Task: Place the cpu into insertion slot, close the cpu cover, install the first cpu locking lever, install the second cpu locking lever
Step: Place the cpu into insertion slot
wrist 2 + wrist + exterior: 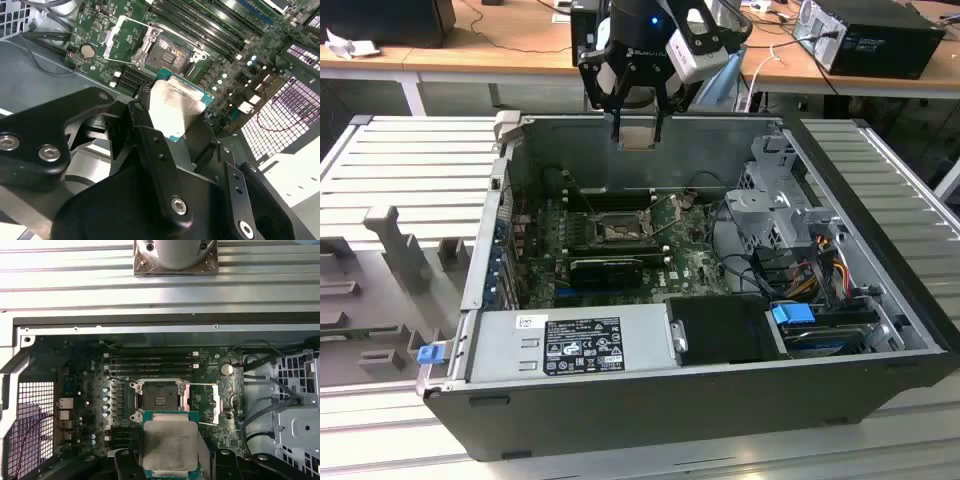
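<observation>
Exterior view: gripper (638,130) clamped on the cpu (638,138), pinching two opposite edges, well above the motherboard (690,265) inside the open computer case (620,400). Mid-board the insertion slot (159,400) sits exposed; cpu cover (216,405) flipped open just beside it.

Black pincer (638,135) w/ silver screws (178,205), white box (695,45) on wrist.

Electronics lab: an opened computer case (620,405) is lying on a ribbed aluminium table (410,160); cabled wooden benches (520,45) are standing behind.
</observation>
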`<state>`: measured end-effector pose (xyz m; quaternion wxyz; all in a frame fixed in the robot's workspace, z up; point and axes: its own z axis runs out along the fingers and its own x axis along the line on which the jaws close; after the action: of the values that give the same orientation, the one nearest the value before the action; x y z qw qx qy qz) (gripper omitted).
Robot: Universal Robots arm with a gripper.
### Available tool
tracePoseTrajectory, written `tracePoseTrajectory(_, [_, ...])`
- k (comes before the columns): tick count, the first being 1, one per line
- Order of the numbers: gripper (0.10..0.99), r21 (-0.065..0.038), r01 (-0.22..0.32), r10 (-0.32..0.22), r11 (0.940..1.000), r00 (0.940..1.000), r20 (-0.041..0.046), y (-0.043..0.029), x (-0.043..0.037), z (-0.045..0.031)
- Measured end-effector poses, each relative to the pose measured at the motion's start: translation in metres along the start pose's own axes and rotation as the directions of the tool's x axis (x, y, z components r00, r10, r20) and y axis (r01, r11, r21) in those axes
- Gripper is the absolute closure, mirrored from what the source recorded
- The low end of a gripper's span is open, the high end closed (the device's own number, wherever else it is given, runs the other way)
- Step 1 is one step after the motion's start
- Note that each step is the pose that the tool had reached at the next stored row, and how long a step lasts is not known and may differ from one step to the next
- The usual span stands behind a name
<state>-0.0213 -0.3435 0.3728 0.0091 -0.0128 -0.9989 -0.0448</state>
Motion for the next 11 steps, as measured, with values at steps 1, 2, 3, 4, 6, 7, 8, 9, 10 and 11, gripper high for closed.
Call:
tracePoseTrajectory(1, [0.557,0.0,0.0,0.0,1.0,1.0,0.0,0.0,0.0,0.0])
tracePoseTrajectory(2, [0.557,0.0,-0.003,0.003,1.0,1.0,0.0001,0.0,0.0,0.0])
tracePoseTrajectory(3, [0.557,0.0,-0.007,0.007,1.0,1.0,0.0006,0.0,0.0,0.0])
tracePoseTrajectory(4, [0.557,0.0,-0.01,0.01,0.9999,0.9999,0.0009,0.0,0.0,0.0])
tracePoseTrajectory(6, [0.557,0.0,-0.019,0.019,0.9998,0.9998,0.0016,0.0,0.0,0.0])
tracePoseTrajectory(7, [0.557,0.0,-0.022,0.022,0.9997,0.9997,0.002,0.0,0.0,0.0])
tracePoseTrajectory(8, [0.557,-0.001,-0.025,0.025,0.9997,0.9997,0.0022,0.0,0.0,0.0])
tracePoseTrajectory(9, [0.557,-0.001,-0.029,0.029,0.9996,0.9996,0.0026,0.0,0.0,0.0])
tracePoseTrajectory(10, [0.557,-0.001,-0.032,0.032,0.9995,0.9995,0.0028,0.0,0.0,0.0])
tracePoseTrajectory(11, [0.557,-0.001,-0.04,0.04,0.9992,0.9992,0.0035,0.0,0.0,0.0])
